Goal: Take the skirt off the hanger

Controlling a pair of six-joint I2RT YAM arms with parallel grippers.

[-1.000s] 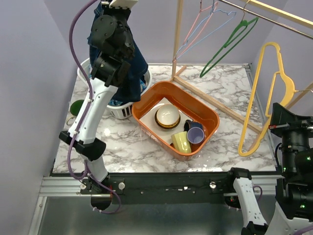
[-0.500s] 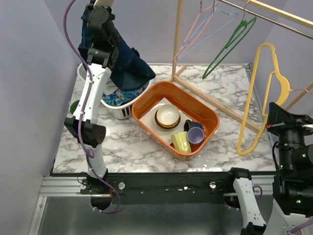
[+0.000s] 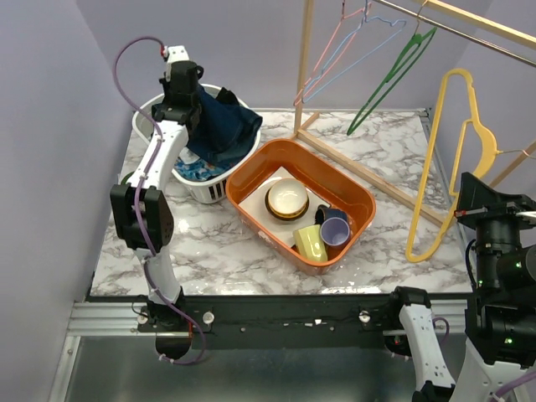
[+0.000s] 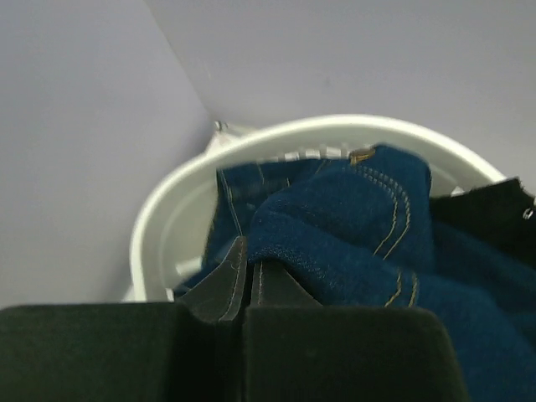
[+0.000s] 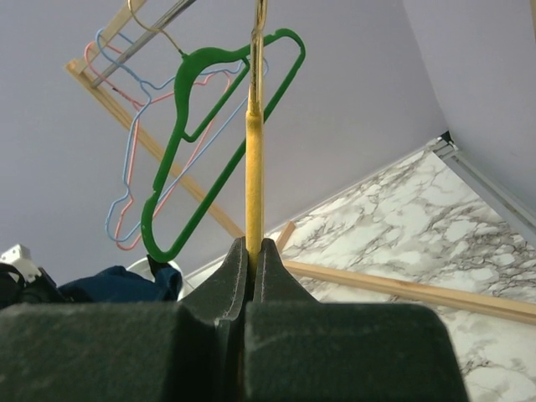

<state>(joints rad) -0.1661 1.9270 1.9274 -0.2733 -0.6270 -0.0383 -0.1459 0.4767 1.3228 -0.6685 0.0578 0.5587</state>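
Note:
The dark blue denim skirt [image 3: 222, 126] lies bunched in the white laundry basket [image 3: 144, 113] at the back left, clear of every hanger. My left gripper [image 4: 249, 251] is down at the basket, shut on a fold of the skirt [image 4: 352, 226] at its fingertips; the basket rim [image 4: 163, 222] curves behind it. The yellow hanger [image 3: 442, 163] hangs bare at the right. My right gripper [image 5: 254, 249] is shut on the yellow hanger [image 5: 254, 151], which I see edge-on, rising straight from the jaws.
An orange tub [image 3: 247, 180] in the middle of the marble table holds a bowl [image 3: 287, 199] and two cups [image 3: 311, 243]. A wooden rack [image 3: 304, 63] at the back right carries a green hanger [image 3: 389, 79] and thin pink and blue wire hangers [image 3: 335, 59]. A green object [image 3: 127, 182] lies at the left edge.
My left arm came down from high above the basket, lowering the skirt into it. The yellow hanger shifted slightly in my right gripper.

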